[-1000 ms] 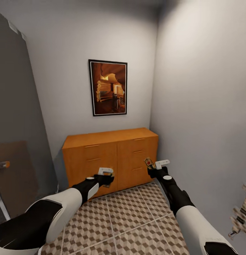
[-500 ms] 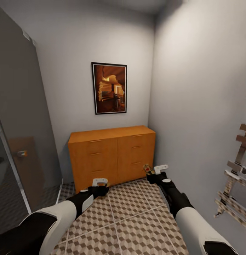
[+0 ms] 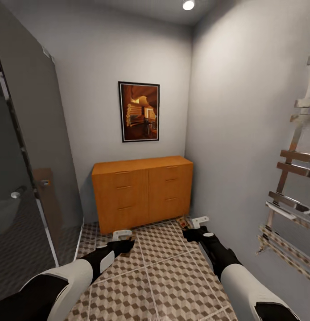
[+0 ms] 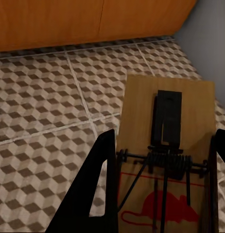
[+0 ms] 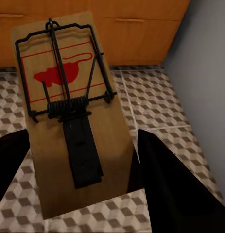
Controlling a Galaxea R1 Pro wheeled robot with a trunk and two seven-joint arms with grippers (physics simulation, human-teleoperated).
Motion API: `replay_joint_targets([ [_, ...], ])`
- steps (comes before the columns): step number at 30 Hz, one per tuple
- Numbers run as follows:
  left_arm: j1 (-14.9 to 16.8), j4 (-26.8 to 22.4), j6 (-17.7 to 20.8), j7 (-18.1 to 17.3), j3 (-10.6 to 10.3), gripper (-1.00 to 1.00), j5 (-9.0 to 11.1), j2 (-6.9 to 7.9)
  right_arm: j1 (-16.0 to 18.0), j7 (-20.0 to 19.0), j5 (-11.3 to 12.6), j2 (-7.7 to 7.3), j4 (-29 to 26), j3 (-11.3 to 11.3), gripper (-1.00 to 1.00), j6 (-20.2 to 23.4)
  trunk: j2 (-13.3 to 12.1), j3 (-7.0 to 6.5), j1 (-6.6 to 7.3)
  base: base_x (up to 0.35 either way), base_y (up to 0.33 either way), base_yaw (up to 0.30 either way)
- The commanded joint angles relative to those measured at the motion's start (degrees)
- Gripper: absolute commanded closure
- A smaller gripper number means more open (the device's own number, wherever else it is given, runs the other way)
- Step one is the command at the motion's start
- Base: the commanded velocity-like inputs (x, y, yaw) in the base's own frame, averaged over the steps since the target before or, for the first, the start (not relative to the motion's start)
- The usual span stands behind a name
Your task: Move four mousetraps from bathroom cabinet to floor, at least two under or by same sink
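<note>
Mousetraps [image 4: 165, 155] [image 5: 73, 111]: each end effector, left [image 4: 161, 194] and right [image 5: 78, 179], is clamped on one. We judge them light, stiff boards, best held by their edges, clear of the wire.

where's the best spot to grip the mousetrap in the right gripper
By the plain wooden end of the mousetrap, jaws across its long side edges, coming in from the end away from the spring and wire bar. The flat narrow board suits that, and the right gripper holds it this way.

both arms stretched forward, low; my left gripper [image 3: 122, 233] clamps mousetrap [image 4: 165, 150]; my right gripper [image 3: 193, 221] clamps second mousetrap [image 5: 68, 104].
</note>
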State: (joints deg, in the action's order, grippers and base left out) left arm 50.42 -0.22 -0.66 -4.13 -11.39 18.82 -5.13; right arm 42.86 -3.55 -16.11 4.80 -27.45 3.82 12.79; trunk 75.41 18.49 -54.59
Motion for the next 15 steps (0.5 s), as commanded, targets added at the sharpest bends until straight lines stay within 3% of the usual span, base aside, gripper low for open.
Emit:
replay_joint_targets([
  [1, 0.05, 0.05, -0.07, -0.02, -0.47, 1.0, 0.5, -0.01, 0.02, -0.38, -0.59, 0.1, -0.09, 0.4, 1.0, 0.29, 0.05, 0.07, 0.04, -0.347, 0.0, 0.0],
  [15, 0.03, 0.05, -0.05, 0.0, -0.48, 1.0, 0.6, -0.17, 0.03, -0.55, -0.57, 0.13, 0.37, 0.4, 1.0, 0.3, 0.05, 0.07, 0.04, -0.346, 0.0, 0.0],
])
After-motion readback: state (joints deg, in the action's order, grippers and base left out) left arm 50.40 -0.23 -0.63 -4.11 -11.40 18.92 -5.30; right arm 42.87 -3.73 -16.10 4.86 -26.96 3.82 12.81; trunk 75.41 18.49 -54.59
